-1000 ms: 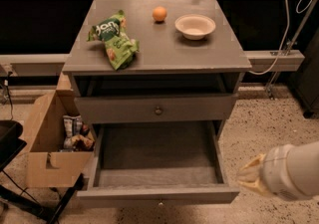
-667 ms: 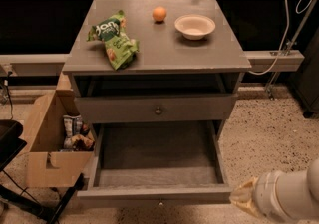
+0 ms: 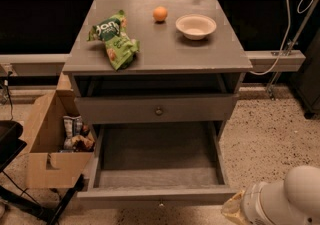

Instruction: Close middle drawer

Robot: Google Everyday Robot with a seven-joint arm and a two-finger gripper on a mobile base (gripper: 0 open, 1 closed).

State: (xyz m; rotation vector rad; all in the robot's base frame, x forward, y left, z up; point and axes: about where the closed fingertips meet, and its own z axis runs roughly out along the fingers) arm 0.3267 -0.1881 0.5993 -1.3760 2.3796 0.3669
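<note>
The middle drawer (image 3: 159,196) is pulled far out of the grey cabinet (image 3: 165,54). Its front is seen edge-on near the bottom of the camera view, with a small round knob (image 3: 161,203), and its tray is empty. Above it, a slimmer drawer (image 3: 159,111) with a round knob is partly open. Any drawer below is hidden. My white arm (image 3: 290,196) enters at the bottom right. My gripper (image 3: 234,212) shows only as a tan end just below the open drawer's front right corner, not touching it.
On the cabinet top lie a green chip bag (image 3: 114,39), an orange (image 3: 160,14) and a white bowl (image 3: 196,26). A cardboard box (image 3: 47,144) with snack bags stands on the floor to the left. A black stand (image 3: 10,144) is at the far left. A cable (image 3: 280,44) hangs on the right.
My arm and gripper have sunk lower and a little to the left. The drawers have not moved.
</note>
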